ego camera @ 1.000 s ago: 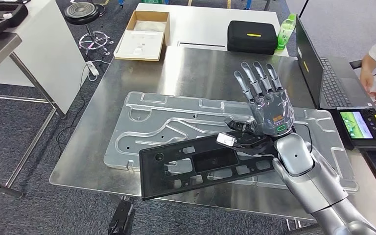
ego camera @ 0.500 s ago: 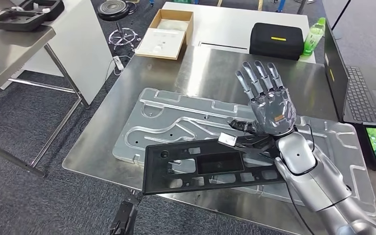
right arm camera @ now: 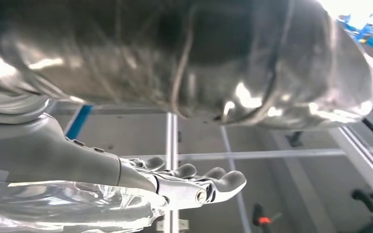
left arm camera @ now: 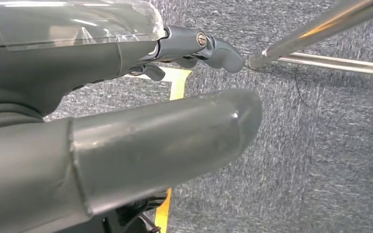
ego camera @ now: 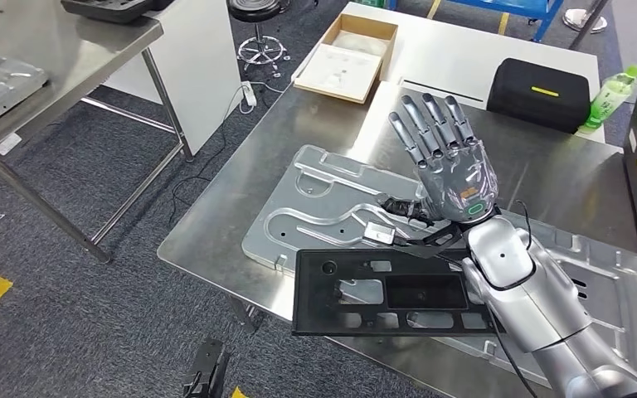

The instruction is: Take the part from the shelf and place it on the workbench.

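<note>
One black part (ego camera: 394, 292) lies on the tabletop (ego camera: 240, 207), just below the right robot hand (ego camera: 452, 170), whose fingers are spread, holding nothing. Placement looks done; next, keep turning left with that arm still raised. Left robot hand (left arm camera: 126, 121): open and empty.

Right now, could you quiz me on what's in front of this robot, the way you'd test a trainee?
1. True or false: the right hand has its fingers closed around the black panel.
2. What does the black panel lie on?
A. the carpet
B. the silver plate on the steel workbench
C. the cardboard box
3. Fill in: beside the black case stands a green ____.

Key:
1. False; its fingers are spread, pointing up.
2. B, with its near edge overhanging the bench.
3. bottle
</note>
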You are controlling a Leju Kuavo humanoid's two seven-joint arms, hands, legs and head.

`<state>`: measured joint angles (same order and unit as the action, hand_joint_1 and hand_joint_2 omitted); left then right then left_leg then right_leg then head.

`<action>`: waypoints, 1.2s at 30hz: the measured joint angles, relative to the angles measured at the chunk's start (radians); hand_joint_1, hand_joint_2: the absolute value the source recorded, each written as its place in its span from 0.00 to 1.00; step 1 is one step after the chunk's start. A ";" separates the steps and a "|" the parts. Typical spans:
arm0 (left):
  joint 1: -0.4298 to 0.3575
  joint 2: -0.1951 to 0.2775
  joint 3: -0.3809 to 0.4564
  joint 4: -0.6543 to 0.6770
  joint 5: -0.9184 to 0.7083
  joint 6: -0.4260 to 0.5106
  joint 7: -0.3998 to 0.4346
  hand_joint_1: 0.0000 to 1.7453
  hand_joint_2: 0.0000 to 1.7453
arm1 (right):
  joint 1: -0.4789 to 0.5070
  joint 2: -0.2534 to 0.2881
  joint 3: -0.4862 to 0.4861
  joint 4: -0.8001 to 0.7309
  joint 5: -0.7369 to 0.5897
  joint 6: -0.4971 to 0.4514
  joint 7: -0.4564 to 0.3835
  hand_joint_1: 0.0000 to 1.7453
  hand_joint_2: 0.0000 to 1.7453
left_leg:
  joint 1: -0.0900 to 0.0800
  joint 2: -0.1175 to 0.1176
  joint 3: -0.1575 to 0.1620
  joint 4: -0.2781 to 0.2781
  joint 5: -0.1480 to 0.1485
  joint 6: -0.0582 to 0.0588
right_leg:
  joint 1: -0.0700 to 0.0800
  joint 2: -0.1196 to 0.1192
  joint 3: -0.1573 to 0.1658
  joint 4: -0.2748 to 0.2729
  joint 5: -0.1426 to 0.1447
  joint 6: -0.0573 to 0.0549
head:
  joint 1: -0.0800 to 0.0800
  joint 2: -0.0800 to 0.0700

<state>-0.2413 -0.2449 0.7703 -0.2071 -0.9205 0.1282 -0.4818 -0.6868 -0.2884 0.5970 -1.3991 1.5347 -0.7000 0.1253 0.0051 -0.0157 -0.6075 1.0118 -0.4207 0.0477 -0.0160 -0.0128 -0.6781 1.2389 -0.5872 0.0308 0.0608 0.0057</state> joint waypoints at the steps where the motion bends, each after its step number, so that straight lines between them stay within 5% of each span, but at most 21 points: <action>1: 0.001 -0.001 -0.001 0.000 0.000 0.000 0.000 0.00 0.00 | -0.001 0.000 0.000 -0.001 0.000 0.000 -0.007 0.00 0.00 | 0.000 -0.013 0.000 0.001 0.000 0.000 | 0.000 0.006 -0.025 0.047 -0.011 0.001 | 0.000 0.000; 3: 0.002 -0.001 -0.002 0.000 0.000 0.000 0.000 0.00 0.00 | -0.004 0.000 0.000 -0.008 0.000 0.000 -0.020 0.00 0.00 | 0.001 -0.039 0.000 0.006 -0.002 -0.001 | -0.002 0.010 -0.031 0.041 0.024 0.001 | 0.000 0.000; 6: 0.001 -0.003 -0.004 0.000 0.000 0.000 0.000 0.00 0.00 | -0.022 0.002 -0.001 -0.025 0.000 0.000 -0.037 0.00 0.00 | 0.002 -0.075 -0.004 0.018 -0.007 -0.010 | -0.012 0.063 0.041 -0.136 0.120 0.000 | 0.000 0.000; 8: 0.000 -0.004 -0.004 0.000 0.001 0.001 0.000 0.00 0.00 | -0.031 0.003 -0.002 -0.033 0.000 0.000 -0.045 0.00 0.00 | 0.003 -0.096 -0.015 0.022 -0.007 -0.021 | -0.014 0.096 0.060 -0.187 0.129 -0.003 | -0.001 0.000; 10: 0.003 -0.004 -0.004 0.000 0.003 0.002 0.000 0.00 0.00 | -0.036 0.008 -0.002 -0.041 0.000 0.000 -0.052 0.00 0.00 | 0.006 -0.117 -0.022 0.018 -0.003 -0.034 | -0.012 0.079 0.062 -0.192 0.130 -0.012 | -0.001 0.000; 12: 0.007 -0.004 -0.005 0.000 0.003 0.003 0.000 0.00 0.00 | -0.042 0.014 -0.002 -0.049 0.000 0.000 -0.057 0.00 0.00 | 0.003 -0.091 -0.035 0.044 -0.019 -0.045 | -0.015 0.054 0.068 -0.199 0.132 -0.025 | -0.003 0.000; 15: 0.004 -0.004 -0.005 0.000 0.003 0.006 0.000 0.00 0.00 | -0.045 0.018 -0.002 -0.057 0.000 0.000 -0.061 0.00 0.00 | 0.004 -0.007 -0.115 0.214 -0.103 -0.057 | -0.010 0.013 0.073 -0.203 0.131 -0.039 | -0.009 0.000; 17: 0.005 -0.004 -0.005 0.000 0.003 0.007 0.000 0.00 0.00 | -0.045 0.019 -0.002 -0.060 0.000 0.000 -0.063 0.00 0.00 | 0.006 0.008 -0.155 0.292 -0.122 -0.060 | -0.006 -0.015 0.075 -0.202 0.128 -0.042 | -0.009 0.000; 23: 0.007 -0.003 -0.005 0.000 0.003 0.008 0.000 0.00 0.00 | -0.046 0.022 -0.002 -0.068 0.000 0.000 -0.064 0.00 0.00 | 0.004 0.026 -0.094 0.174 -0.047 -0.050 | -0.002 -0.051 0.081 -0.202 0.122 -0.041 | -0.009 0.000; 26: 0.006 -0.003 -0.005 0.000 0.005 0.010 -0.001 0.00 0.00 | -0.050 0.029 -0.002 -0.078 0.000 0.000 -0.066 0.00 0.00 | -0.008 0.056 -0.017 0.019 0.002 -0.017 | 0.007 -0.084 0.094 -0.201 0.108 -0.021 | -0.008 0.000; 28: 0.006 -0.004 -0.005 0.000 0.006 0.011 -0.001 0.00 0.00 | -0.052 0.033 -0.003 -0.083 0.000 0.000 -0.067 0.00 0.00 | -0.005 0.033 -0.010 -0.002 0.009 -0.001 | 0.005 -0.050 0.080 -0.156 0.072 -0.007 | -0.008 0.000; 30: 0.004 -0.004 -0.005 0.000 0.006 0.011 -0.001 0.00 0.00 | -0.051 0.034 -0.004 -0.083 0.000 0.000 -0.067 0.00 0.00 | -0.003 0.013 -0.010 -0.004 0.012 0.005 | 0.001 0.000 0.024 -0.037 0.010 -0.002 | -0.008 0.000; 32: 0.005 -0.004 -0.005 0.000 0.006 0.010 -0.001 0.00 0.00 | -0.047 0.034 -0.004 -0.082 0.000 0.000 -0.069 0.00 0.00 | -0.004 -0.012 -0.010 -0.002 0.012 0.006 | 0.001 0.011 -0.031 0.065 -0.019 0.001 | -0.008 0.000; 34: 0.008 -0.004 -0.005 0.000 0.006 0.011 -0.001 0.00 0.00 | -0.045 0.034 -0.004 -0.082 0.000 0.000 -0.072 0.00 0.00 | -0.003 -0.040 -0.010 0.002 0.011 0.005 | -0.001 0.015 -0.025 0.033 0.029 0.002 | -0.008 0.000; 36: 0.007 -0.004 -0.005 0.000 0.006 0.011 -0.001 0.00 0.00 | -0.046 0.034 -0.004 -0.082 0.000 0.000 -0.073 0.00 0.00 | -0.004 -0.065 -0.012 0.010 0.007 -0.001 | -0.005 0.048 0.030 -0.098 0.104 -0.001 | -0.008 0.000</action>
<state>-0.2340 -0.2489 0.7655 -0.2071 -0.9149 0.1389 -0.4825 -0.7331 -0.2548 0.5925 -1.4815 1.5347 -0.6999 0.0527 0.0013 -0.0811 -0.6192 1.0220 -0.4134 0.0471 -0.0213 0.0351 -0.6484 1.1407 -0.4832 0.0297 0.0529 0.0057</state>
